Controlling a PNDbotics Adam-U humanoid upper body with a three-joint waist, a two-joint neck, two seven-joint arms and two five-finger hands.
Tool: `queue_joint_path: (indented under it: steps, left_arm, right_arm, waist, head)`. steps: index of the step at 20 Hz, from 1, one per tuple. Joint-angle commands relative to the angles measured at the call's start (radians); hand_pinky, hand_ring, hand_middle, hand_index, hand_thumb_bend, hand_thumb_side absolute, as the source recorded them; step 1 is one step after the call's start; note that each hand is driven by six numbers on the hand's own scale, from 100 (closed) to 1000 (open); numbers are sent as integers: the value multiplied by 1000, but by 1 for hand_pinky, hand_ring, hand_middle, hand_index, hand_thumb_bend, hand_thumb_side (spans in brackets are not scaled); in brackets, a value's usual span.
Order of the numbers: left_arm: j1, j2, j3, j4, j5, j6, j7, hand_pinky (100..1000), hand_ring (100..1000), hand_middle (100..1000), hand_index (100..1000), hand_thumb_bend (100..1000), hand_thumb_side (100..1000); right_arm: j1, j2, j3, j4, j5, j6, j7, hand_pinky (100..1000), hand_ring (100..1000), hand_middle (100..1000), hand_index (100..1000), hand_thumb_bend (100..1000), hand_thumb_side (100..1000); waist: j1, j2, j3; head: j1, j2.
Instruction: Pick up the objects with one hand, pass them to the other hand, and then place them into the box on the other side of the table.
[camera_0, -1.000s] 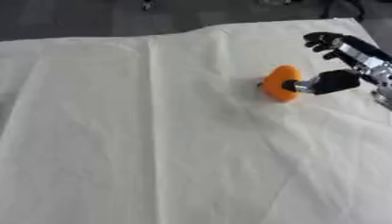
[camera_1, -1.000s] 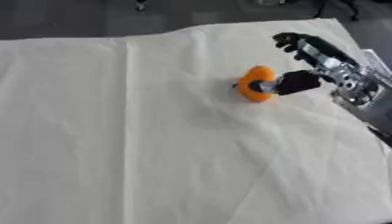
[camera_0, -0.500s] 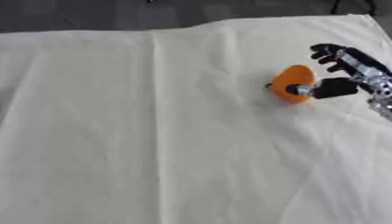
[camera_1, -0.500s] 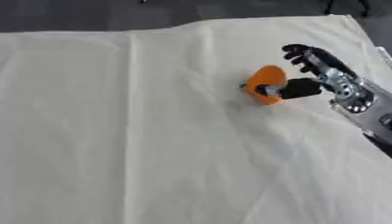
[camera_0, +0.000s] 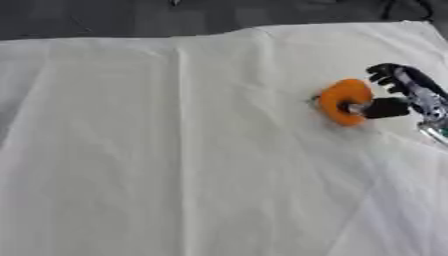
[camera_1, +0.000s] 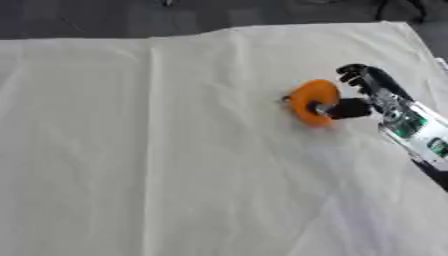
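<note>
Right eye view shows it best: orange pumpkin-like thing (camera_1: 311, 102) sitting on the white cloth (camera_1: 175, 150) toward the right edge of the table, a bit past the middle going to the far edge. Right hand (camera_1: 372, 97) coming in from the right edge, thumb poked against the middle of the orange thing and fingers spread up and away, so hanging wide rather than pinching it. Looks lifted or tipped on edge, but can't tell for sure whether clear of the cloth. Left hand nowhere in either view, and no box visible either. Step in hand, best guess: get the pick secure, then carry toward the middle of the table for the handoff. To do it well: close the pinch around the orange thing, lift straight up so the cloth doesn't drag, and present the free stem side toward the left so the other hand has something to grab.
</note>
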Motion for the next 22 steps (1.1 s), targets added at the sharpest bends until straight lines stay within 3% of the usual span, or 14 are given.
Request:
queue_joint_path:
  steps: [1, 3, 4, 7, 11, 17, 19, 22]
  left_arm:
    - [-20, 24, 11, -13, 3, 4, -1, 835, 726, 701, 804, 326, 397]
    - [-21, 23, 10, -13, 2, 4, -3, 835, 725, 700, 803, 325, 396]
    - [-21, 22, 10, -13, 1, 4, -4, 833, 722, 696, 798, 323, 395]
    - [-25, 18, 6, -14, -3, 2, -8, 831, 719, 692, 795, 323, 391]
    - [-21, 18, 5, -9, -12, 3, -16, 829, 716, 689, 792, 321, 386]
    - [0, 19, 12, 1, -21, 4, -16, 821, 705, 678, 785, 317, 377]
    - [2, 20, 13, 2, -23, 3, -17, 819, 703, 677, 784, 316, 374]
    - [-3, 17, 22, 2, -28, 1, -14, 814, 695, 670, 782, 309, 363]
  right_arm:
    - [5, -22, 3, -15, -2, 14, 12, 836, 749, 478, 647, 351, 100]
    - [9, -22, 5, -29, -2, 17, 24, 831, 734, 455, 621, 336, 100]
    - [11, -22, 6, -36, -8, 17, 28, 814, 691, 386, 546, 295, 100]
    - [22, -26, 9, -63, -40, 14, 45, 801, 653, 320, 479, 304, 100]
    - [35, -39, 5, -107, -73, 10, 27, 770, 619, 287, 448, 303, 100]
    - [37, -77, 6, -227, -119, -14, -52, 731, 583, 237, 423, 285, 100]
    - [26, -89, 9, -277, -97, -14, -95, 733, 581, 239, 426, 277, 100]
    - [-9, -96, 26, -295, -51, -59, -112, 654, 548, 231, 431, 262, 100]
  waist:
    - [-13, -18, 0]
    - [-15, -23, -1]
    - [-16, -29, -3]
    - [-17, -44, -7]
    - [-13, -72, -17]
    - [-6, -125, -52]
    - [-3, -139, -61]
    - [2, -156, -71]
  head:
    - [1, -5]
    - [2, -2]
    - [3, 4]
    - [2, 14]
    - [7, 30]
    - [27, 79]
    - [33, 91]
    - [39, 103]
